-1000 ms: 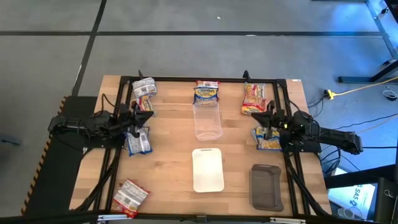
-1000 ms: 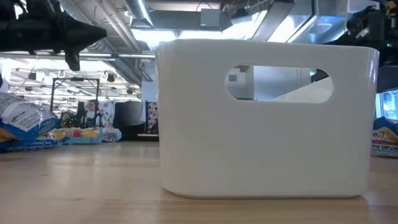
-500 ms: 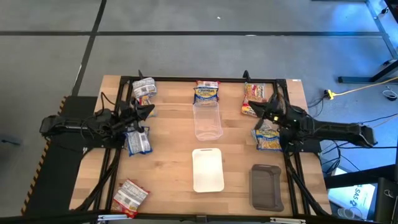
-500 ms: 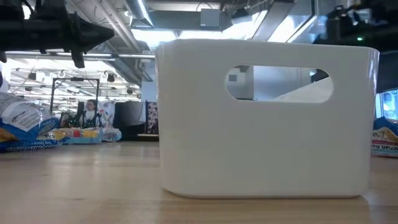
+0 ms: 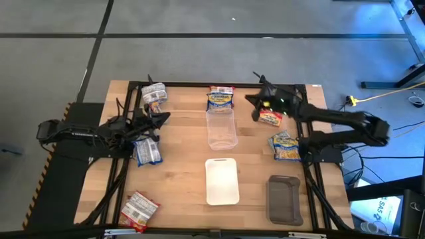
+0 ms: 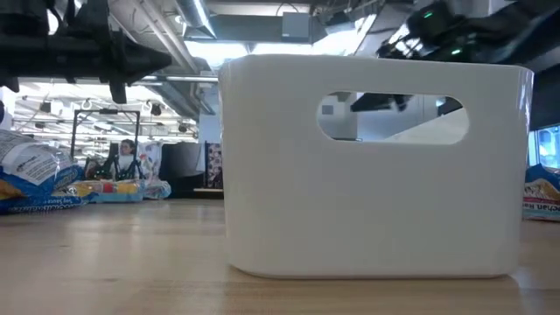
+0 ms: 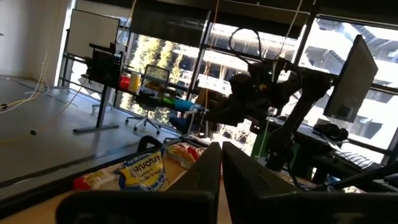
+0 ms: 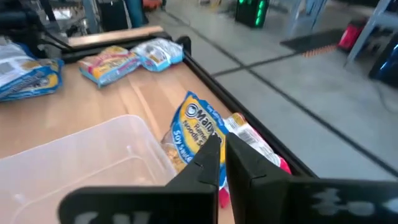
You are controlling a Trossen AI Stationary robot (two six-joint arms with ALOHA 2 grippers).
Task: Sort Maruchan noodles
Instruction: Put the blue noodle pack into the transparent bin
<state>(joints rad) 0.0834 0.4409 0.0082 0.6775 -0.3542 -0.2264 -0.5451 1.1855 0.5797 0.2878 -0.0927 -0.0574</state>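
— Where are my grippers?

— Right gripper [image 5: 251, 99], fingers pressed together and empty, sits upper centre-right, between the blue-yellow packet [image 5: 220, 98] and the red-orange packet [image 5: 271, 117]. Left gripper [image 5: 167, 115] is likewise closed, at left of centre above the left-edge packets.

— The other noodles?

— Scattered along the table's [image 5: 179, 172] left and right edges.

The wooden tabletop [image 5: 179, 172] carries a clear plastic tub [image 5: 222, 129] in the middle, with a white tray [image 5: 222, 180] nearer the front and a dark grey tray [image 5: 283, 199] at the front right. Noodle packets [image 5: 220, 98] lie around the edges: at the far side, at both sides, and one at the front left corner [image 5: 138, 210].
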